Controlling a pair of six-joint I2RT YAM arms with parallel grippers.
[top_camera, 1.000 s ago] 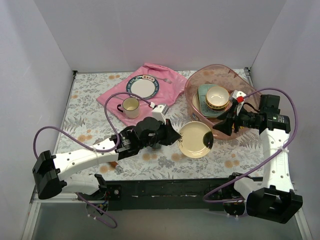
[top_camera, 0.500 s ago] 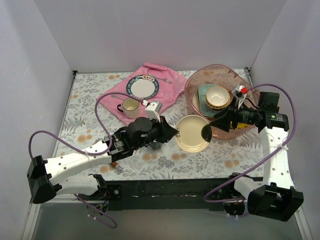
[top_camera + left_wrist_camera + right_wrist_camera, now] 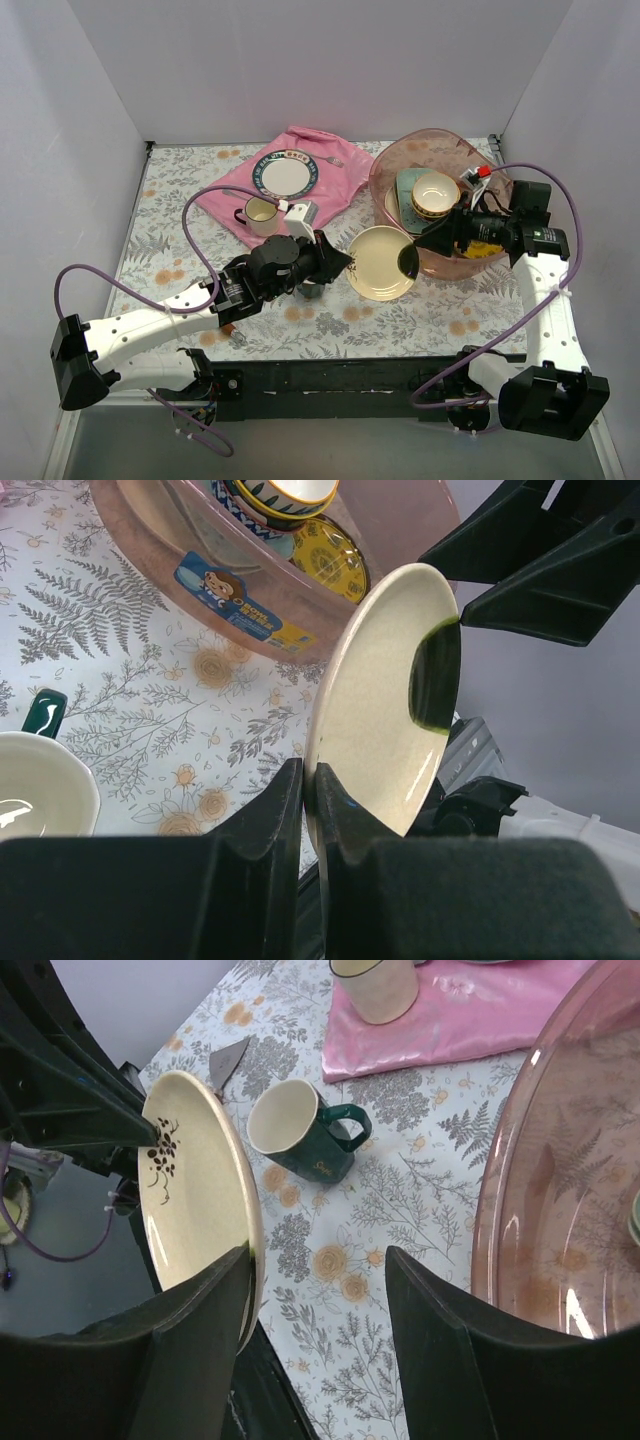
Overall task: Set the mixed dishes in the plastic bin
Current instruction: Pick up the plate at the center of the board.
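Centre of the frame: the left gripper (image 3: 335,265) pinches a cream plate (image 3: 378,268) by its rim, just left of the pink plastic bin (image 3: 374,190). The right gripper (image 3: 414,258) straddles the opposite rim, jaws wide. If the left gripper let go before that side closes, the plate would probably drop.

Cream plate (image 3: 378,262) held just beside plastic bin (image 3: 540,1160), dark mug (image 3: 300,1145) standing near it, open gap between plate and bin wall
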